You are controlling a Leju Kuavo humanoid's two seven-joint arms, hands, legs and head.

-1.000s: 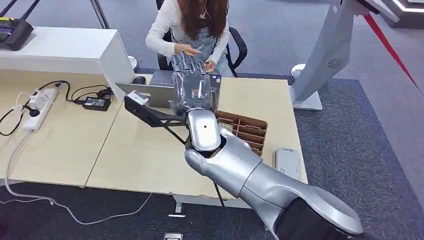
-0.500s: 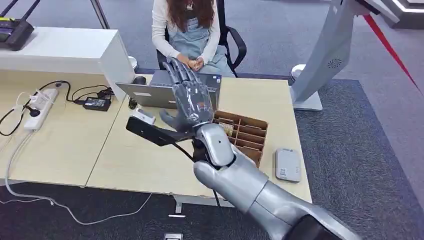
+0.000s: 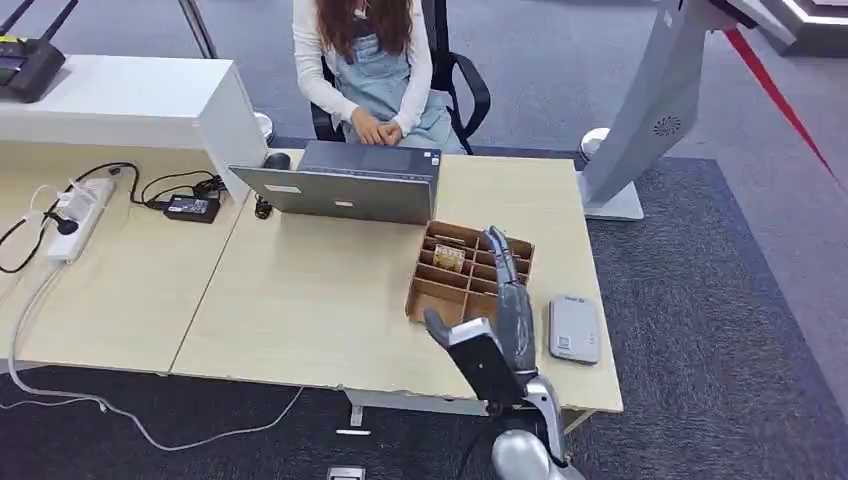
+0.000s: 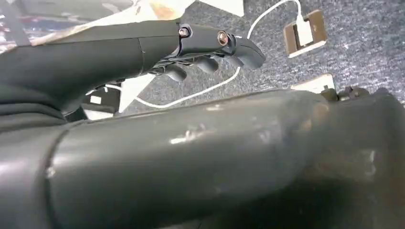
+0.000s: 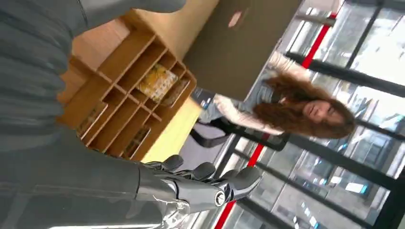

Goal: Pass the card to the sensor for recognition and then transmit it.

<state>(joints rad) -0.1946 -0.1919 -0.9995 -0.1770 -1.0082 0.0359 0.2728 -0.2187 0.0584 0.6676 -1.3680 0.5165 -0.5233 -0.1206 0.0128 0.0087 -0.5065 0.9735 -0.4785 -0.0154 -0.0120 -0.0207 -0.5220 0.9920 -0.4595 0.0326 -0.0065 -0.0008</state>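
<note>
My right hand [image 3: 505, 300] hangs empty with fingers extended, well above the divider box [image 3: 440, 290] holding a card [image 3: 450, 258], sensor [image 3: 574, 328] just beside it, so I judge a careless reach could snag a partition.

the head view is evenly and brightly lit by soft indoor light from above, with faint, short shadows under the laptop [image 3: 345, 185] and the divided wooden box [image 3: 466, 272] on the pale desk [image 3: 300, 300]. focus is sharp across the frame; straight lines bow a little toward the edges. a mild sheen lies on the white stand [image 3: 655, 110] at two o'clock. the left wrist view is dim and low in contrast, with dull highlights on a dark curved surface and a soft, slightly blurred carpet [image 4: 353, 43]. the right wrist view is brightest at three o'clock, where daylight through windows [image 5: 363, 62] washes out detail; the near grey hand [image 5: 200, 186] is softly blurred.
</note>
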